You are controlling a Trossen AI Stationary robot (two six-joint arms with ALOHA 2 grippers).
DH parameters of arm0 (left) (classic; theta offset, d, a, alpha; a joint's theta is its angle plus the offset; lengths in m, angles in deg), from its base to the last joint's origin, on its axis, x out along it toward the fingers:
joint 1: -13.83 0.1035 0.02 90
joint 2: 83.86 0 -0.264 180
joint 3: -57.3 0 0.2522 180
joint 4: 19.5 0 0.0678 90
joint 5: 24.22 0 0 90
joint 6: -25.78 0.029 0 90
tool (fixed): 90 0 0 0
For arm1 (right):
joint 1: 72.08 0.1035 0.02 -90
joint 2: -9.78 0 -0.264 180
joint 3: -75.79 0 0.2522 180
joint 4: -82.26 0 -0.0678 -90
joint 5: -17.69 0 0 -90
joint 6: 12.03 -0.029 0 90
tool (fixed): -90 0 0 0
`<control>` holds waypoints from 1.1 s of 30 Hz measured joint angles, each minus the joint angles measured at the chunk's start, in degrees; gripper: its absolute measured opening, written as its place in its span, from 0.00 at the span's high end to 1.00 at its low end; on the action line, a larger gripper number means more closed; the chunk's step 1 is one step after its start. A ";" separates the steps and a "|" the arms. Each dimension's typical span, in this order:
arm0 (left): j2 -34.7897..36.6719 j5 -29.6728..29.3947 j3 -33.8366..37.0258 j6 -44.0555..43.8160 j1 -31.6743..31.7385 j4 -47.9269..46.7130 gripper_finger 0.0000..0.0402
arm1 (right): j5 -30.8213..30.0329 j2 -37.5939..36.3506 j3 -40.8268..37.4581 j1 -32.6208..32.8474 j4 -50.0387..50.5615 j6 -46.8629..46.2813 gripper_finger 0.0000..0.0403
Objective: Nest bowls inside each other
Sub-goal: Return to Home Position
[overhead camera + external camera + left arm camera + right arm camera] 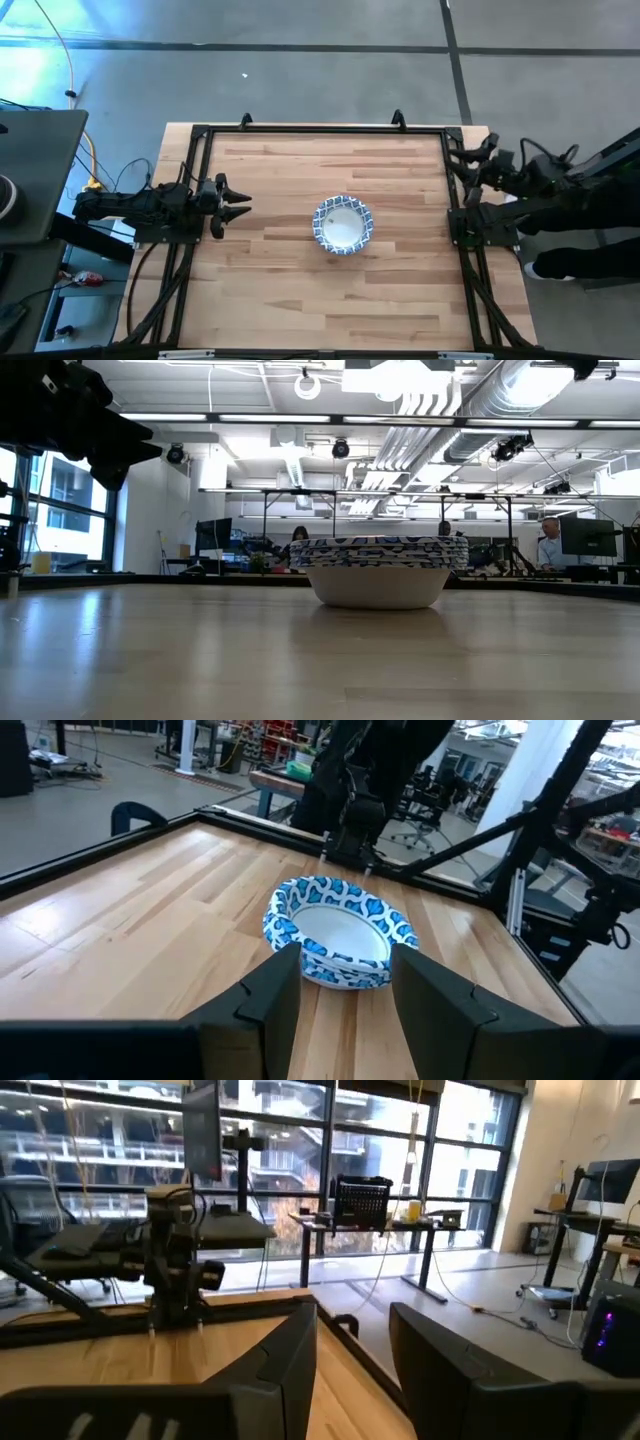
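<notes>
Left wrist view, nearest first: the left gripper (345, 956) has its two fingers spread, with nothing between them. Through the gap we see the bowls (338, 932), which sit farther on and clear of the fingertips. Past the bowls, the right arm (358, 780) stands at the edge of the table (120, 920).

High view: the bowls (342, 224) sit near the middle of the table (300, 300). From above they read as one bowl, a white centre inside a blue-patterned rim. The left gripper (245, 203) is well apart from the bowls on one side and points toward them. The right arm (490, 185) is folded at the table edge on the opposite side, also well apart from them.

Low view: only here do we see that the bowls (378, 572) are a nested pile, with several patterned rims layered one over another above a single white base resting on the wood. Far behind the bowls, a person (547, 541) sits among office desks.

Right wrist view: the right gripper (352, 1320) is parted and empty. The bowls do not show in this view. The left arm (172, 1270) appears beyond the fingers.
</notes>
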 joint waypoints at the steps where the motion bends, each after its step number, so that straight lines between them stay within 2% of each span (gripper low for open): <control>1: 0.00 -0.24 0.00 0.00 -0.02 -0.01 0.64 | 0.18 -1.63 -1.75 0.00 -0.64 -0.04 0.70; 6: -0.02 -0.47 0.00 -0.56 0.00 -0.01 0.64 | 0.24 -10.48 -14.06 0.00 -11.12 -0.36 0.70; 9: 0.04 -0.49 0.00 -1.47 0.03 -0.02 0.64 | 0.18 -10.25 -19.83 0.00 -16.62 0.42 0.70; 21: 0.09 -3.60 0.00 -1.96 0.09 0.12 0.64 | 5.18 -10.38 -32.15 -0.02 -36.36 1.00 0.70; 26: 0.09 -3.84 0.00 -0.85 0.11 3.64 0.64 | 10.01 -10.39 -36.53 -0.02 -39.08 -2.20 0.70; 33: 0.09 -3.69 0.00 2.04 0.11 8.77 0.64 | 15.15 -10.42 -37.53 -0.02 -38.09 -3.41 0.70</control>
